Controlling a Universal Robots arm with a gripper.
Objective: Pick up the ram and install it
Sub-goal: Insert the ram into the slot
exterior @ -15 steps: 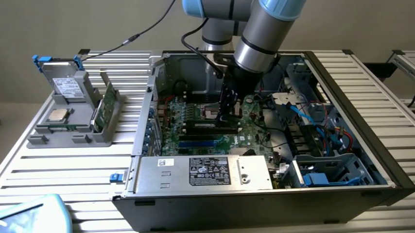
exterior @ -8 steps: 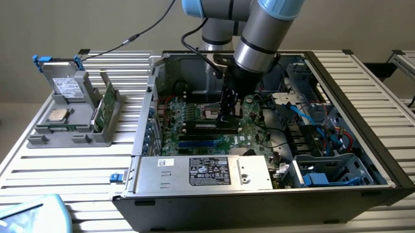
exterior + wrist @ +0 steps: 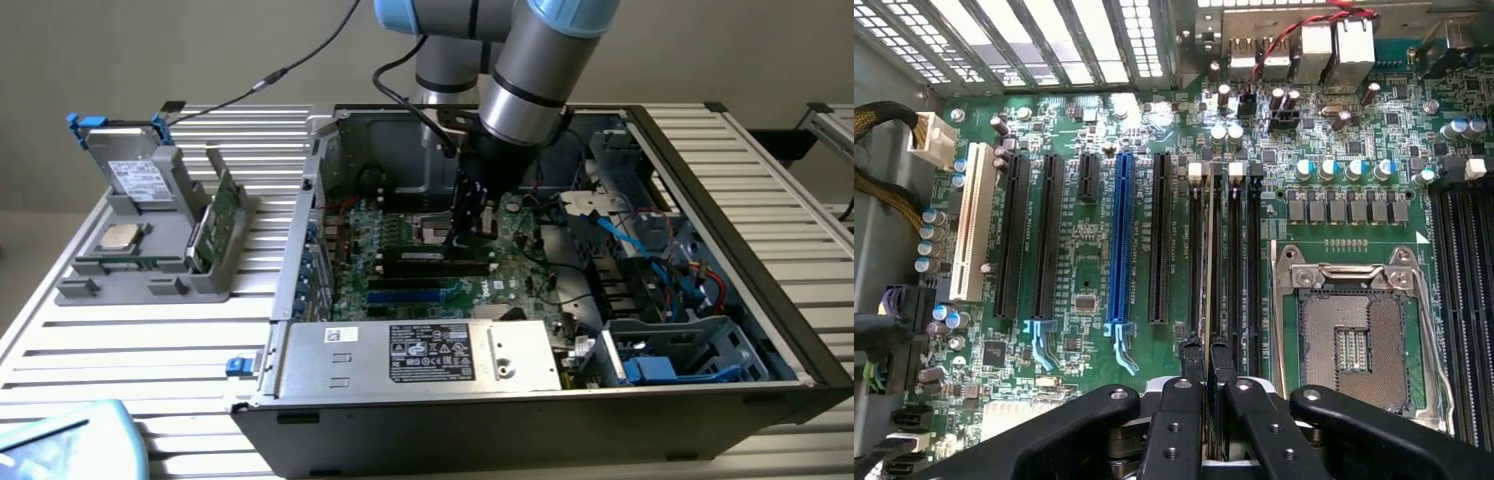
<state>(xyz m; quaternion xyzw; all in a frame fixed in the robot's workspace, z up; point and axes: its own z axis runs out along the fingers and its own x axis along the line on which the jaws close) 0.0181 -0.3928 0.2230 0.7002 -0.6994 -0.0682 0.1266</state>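
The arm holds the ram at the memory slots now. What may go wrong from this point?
1. The end effector grips the ram edge-on at the narrow slots; a small tilt could seat it askew or in the neighbouring slot.
2. The open socket lies right beside them; a slip might hit its bare contacts.
3. In the exterior view, cables run close to the arm and may snag.

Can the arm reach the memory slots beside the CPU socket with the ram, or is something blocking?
Probably yes. The tool holds the ram edge-on right above the memory slots beside the CPU socket, and no cable or card crosses them.
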